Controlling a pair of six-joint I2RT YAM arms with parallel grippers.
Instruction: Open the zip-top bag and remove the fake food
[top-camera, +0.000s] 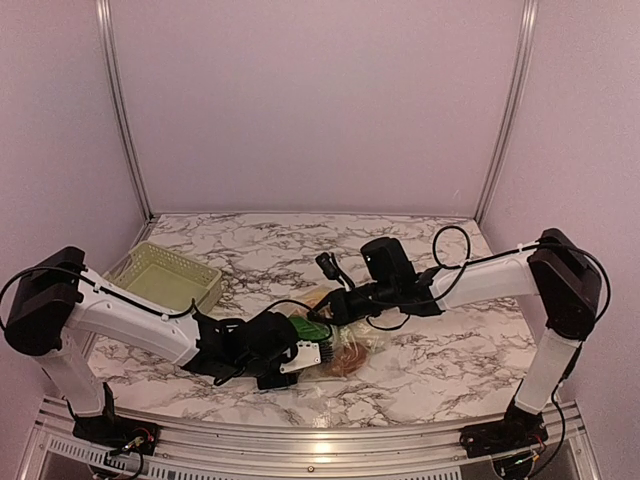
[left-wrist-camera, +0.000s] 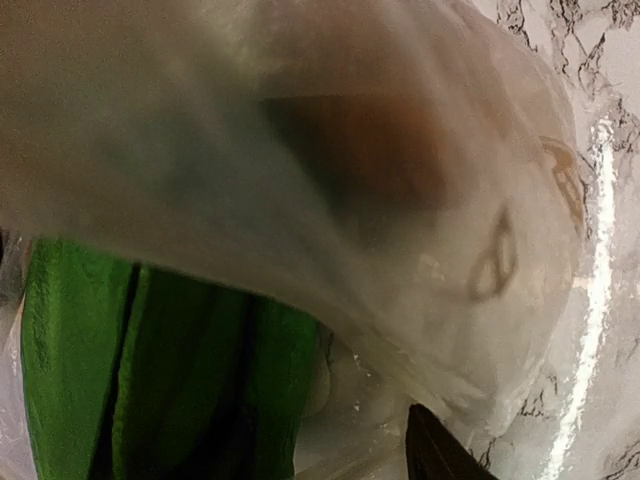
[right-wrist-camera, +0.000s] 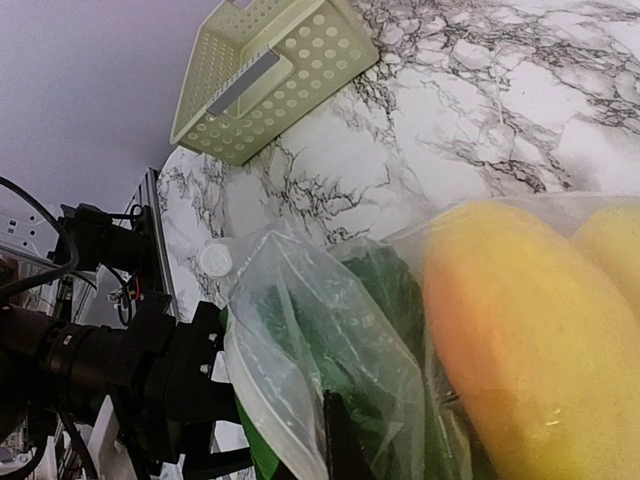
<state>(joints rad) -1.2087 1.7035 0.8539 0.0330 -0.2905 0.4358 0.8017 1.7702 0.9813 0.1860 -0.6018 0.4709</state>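
The zip-top bag lies crumpled at the table's middle with the fake food inside. Through its film I see yellow mangoes, a green vegetable and a brown lump. My left gripper is at the bag's near left end. The bag drapes over its camera, with the green vegetable and film between the jaws; only one fingertip shows. My right gripper is at the bag's far side, shut on a fold of the bag's rim.
The pale green slatted basket stands empty at the back left, also seen in the right wrist view. The left arm's dark wrist sits close beside the bag. Marble table lies to the right.
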